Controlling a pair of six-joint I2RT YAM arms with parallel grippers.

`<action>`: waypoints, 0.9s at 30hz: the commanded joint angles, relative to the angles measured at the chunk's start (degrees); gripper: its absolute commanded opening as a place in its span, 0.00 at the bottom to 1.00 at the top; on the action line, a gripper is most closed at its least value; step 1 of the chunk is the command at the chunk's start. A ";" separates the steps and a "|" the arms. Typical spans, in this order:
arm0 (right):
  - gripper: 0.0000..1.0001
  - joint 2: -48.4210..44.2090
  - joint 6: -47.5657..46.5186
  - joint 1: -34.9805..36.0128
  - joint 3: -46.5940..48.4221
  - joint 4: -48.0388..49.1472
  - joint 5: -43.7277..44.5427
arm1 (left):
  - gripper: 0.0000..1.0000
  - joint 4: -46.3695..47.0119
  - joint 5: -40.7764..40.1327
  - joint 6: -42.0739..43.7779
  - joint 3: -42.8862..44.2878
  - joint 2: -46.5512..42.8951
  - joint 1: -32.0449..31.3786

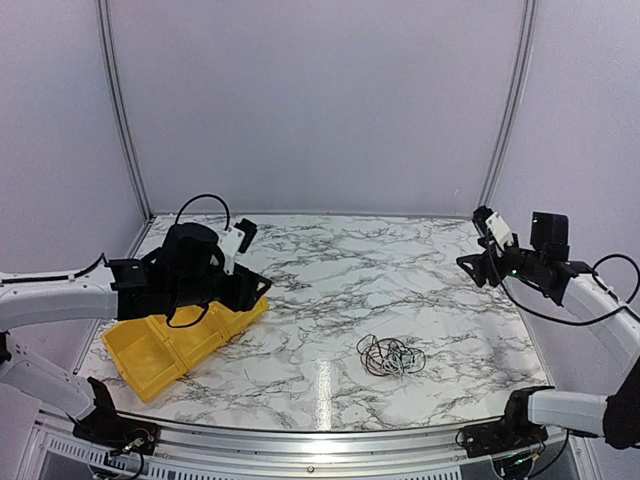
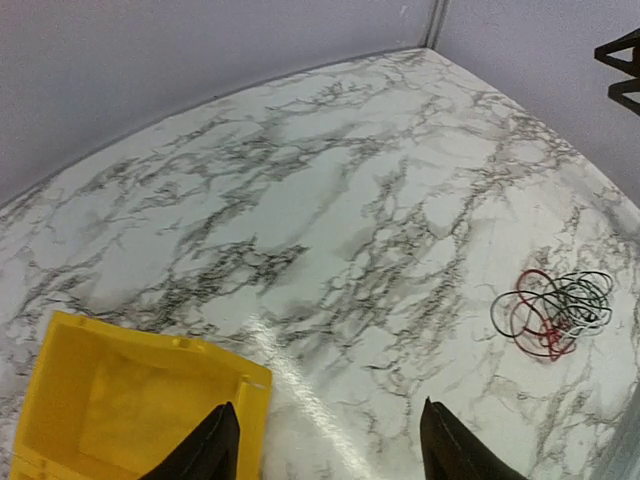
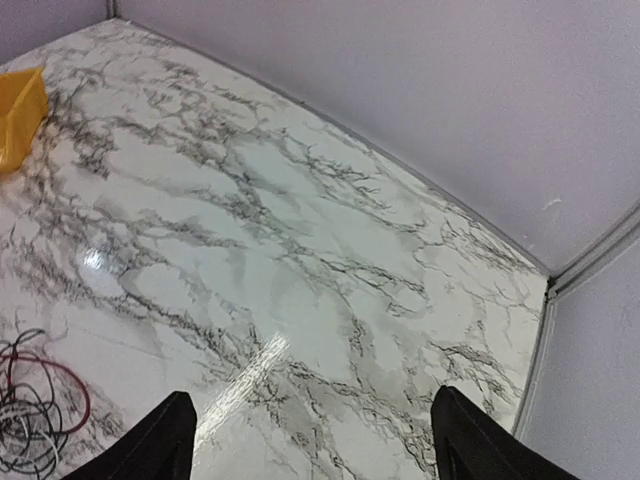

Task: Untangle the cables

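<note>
The cables (image 1: 391, 355) lie in one small tangle of thin black, white and red wires on the marble table, right of centre near the front. They also show in the left wrist view (image 2: 553, 305) at the right and in the right wrist view (image 3: 30, 405) at the lower left. My left gripper (image 1: 262, 287) is open and empty, raised above the yellow bin, far left of the tangle; its fingertips (image 2: 220, 440) frame bare table. My right gripper (image 1: 472, 266) is open and empty, raised at the right side, behind the tangle.
A yellow bin (image 1: 170, 345) sits at the front left under my left arm; it also shows in the left wrist view (image 2: 110, 400) and its corner in the right wrist view (image 3: 20, 115). Grey walls enclose the table at the back and sides.
</note>
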 commanded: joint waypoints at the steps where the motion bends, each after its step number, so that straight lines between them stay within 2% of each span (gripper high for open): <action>1: 0.77 -3.63 -14.77 4.63 -2.36 -11.50 -5.70 | 0.60 7.40 6.50 -5.40 1.15 6.74 -6.97; 8: 0.67 -7.50 -22.57 13.38 -9.01 -16.99 -8.86 | 0.52 13.35 10.21 -12.69 9.34 25.20 -17.45; 14: 0.64 -5.26 -22.78 23.42 -10.42 -17.64 -10.09 | 0.46 16.82 14.88 -20.97 18.67 38.95 -19.89; 27: 0.67 1.22 -23.07 32.69 -11.10 -14.37 -7.97 | 0.38 19.27 14.52 -24.50 24.90 45.38 -20.03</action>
